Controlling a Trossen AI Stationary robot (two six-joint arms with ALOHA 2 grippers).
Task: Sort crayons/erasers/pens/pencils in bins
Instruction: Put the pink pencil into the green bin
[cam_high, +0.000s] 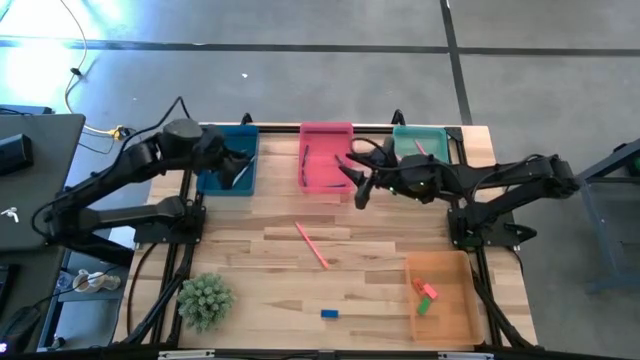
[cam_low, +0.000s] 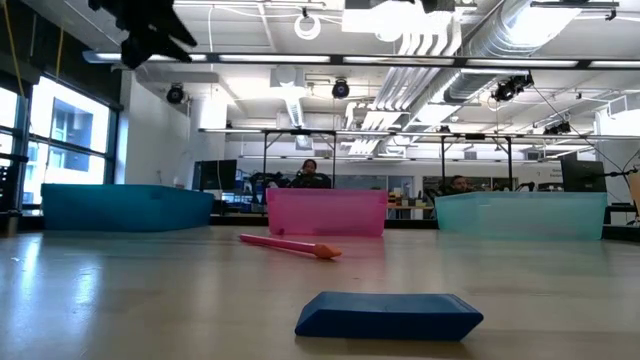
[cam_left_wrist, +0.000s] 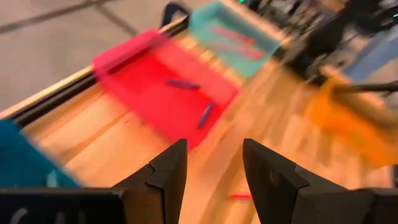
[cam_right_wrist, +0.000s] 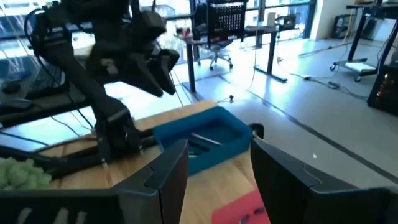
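Four bins stand on the table: dark blue (cam_high: 226, 170), pink (cam_high: 326, 158) and teal (cam_high: 420, 140) along the far edge, orange (cam_high: 445, 315) at the near right. Four dark pens (cam_left_wrist: 193, 99) lie in the pink bin. A pink eraser (cam_high: 427, 290) and a green eraser (cam_high: 423, 306) lie in the orange bin. A blue eraser (cam_high: 329, 313) and a salmon-pink stick (cam_high: 312, 245) lie flat on the table. My left gripper (cam_left_wrist: 214, 146) hangs open and empty high over the blue bin. My right gripper (cam_right_wrist: 219, 146) is open and empty above the pink bin's right edge.
A small green plant (cam_high: 205, 300) stands at the near left. The blue bin holds grey sticks (cam_right_wrist: 205, 140); the teal bin holds salmon-pink sticks (cam_left_wrist: 239, 38). Bare wood lies in the table's middle around the stick and the blue eraser (cam_low: 390, 315).
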